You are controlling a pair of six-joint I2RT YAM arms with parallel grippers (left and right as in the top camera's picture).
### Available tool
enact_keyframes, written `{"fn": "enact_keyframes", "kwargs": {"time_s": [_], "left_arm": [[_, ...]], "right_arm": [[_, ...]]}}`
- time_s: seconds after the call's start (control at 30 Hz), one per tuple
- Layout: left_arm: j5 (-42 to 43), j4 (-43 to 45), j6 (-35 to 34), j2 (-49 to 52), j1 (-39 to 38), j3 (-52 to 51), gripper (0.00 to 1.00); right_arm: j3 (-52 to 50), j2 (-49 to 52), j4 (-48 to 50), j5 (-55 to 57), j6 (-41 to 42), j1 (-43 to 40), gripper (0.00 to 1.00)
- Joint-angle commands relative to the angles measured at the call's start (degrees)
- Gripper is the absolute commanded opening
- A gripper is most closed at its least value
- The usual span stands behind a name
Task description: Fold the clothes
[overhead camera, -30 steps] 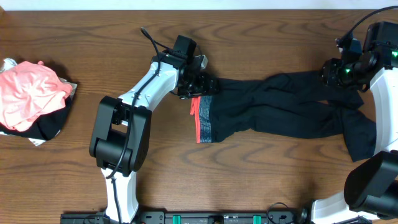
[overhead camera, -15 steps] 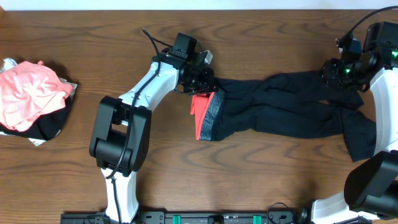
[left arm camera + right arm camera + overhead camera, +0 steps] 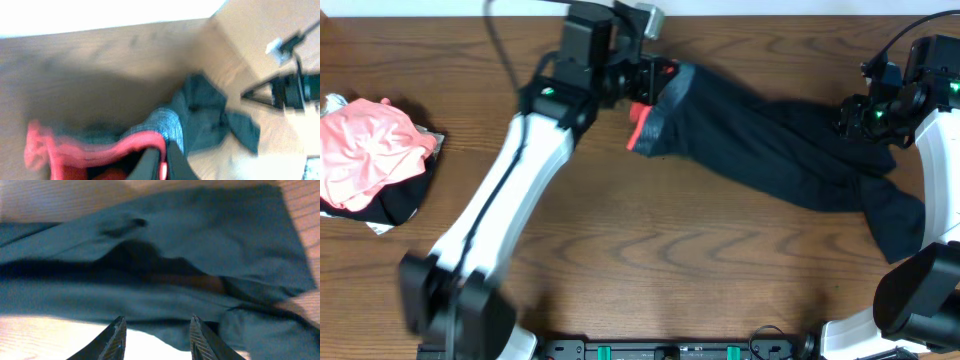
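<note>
Overhead cam: fixed above brown wood-grain table (image 3: 720, 270), looks straight down, widest view, both arms in frame.
Left wrist cam: on left gripper (image 3: 162, 161), own fingers at bottom edge. Very close on grey, coral-edged waistband of long black stretchy leggings (image 3: 205, 107), looks obliquely along them across table. Blurred.
Right wrist cam: on right gripper (image 3: 157, 321), close, faces leggings' legs.
Shared by all three: leggings.

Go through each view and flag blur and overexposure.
Overhead: the left arm is motion-smeared, the lifted leggings blurred too, the table sharp. Left wrist: everything soft, top edge blown out white. Right wrist: leggings blurry, the right tool crisper.
</note>
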Motion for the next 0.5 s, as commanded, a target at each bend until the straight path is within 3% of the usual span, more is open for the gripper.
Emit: {"fn": "enact_keyframes", "kwargs": {"time_s": [0.0,0.1,0.17,0.23,0.47], "left_arm": [[-8.63,-12.61,2.36,-3.37,0.31,0.35,0.06],[-8.90,-30.27,2.14,-3.93,0.31,0.15,0.06],[-8.92,-36.46,2.16,-3.82,0.17,-0.90,0.08],[-8.92,-40.26,2.16,-3.82,0.09,-2.23,0.40],[-9.84,-42.66,2.21,-3.82,0.11,-3.72,0.52]], "right_arm": [[-0.39,0.37,0.04,0.63,-0.72,0.94,0.40],[-0.39,0.37,0.15,0.63,-0.72,0.94,0.40],[-0.37,0.37,0.15,0.63,-0.72,0.94,0.40],[-0.39,0.37,0.13,0.63,-0.72,0.94,0.40],[-0.39,0.37,-0.52,0.61,-0.72,0.94,0.40]]}}
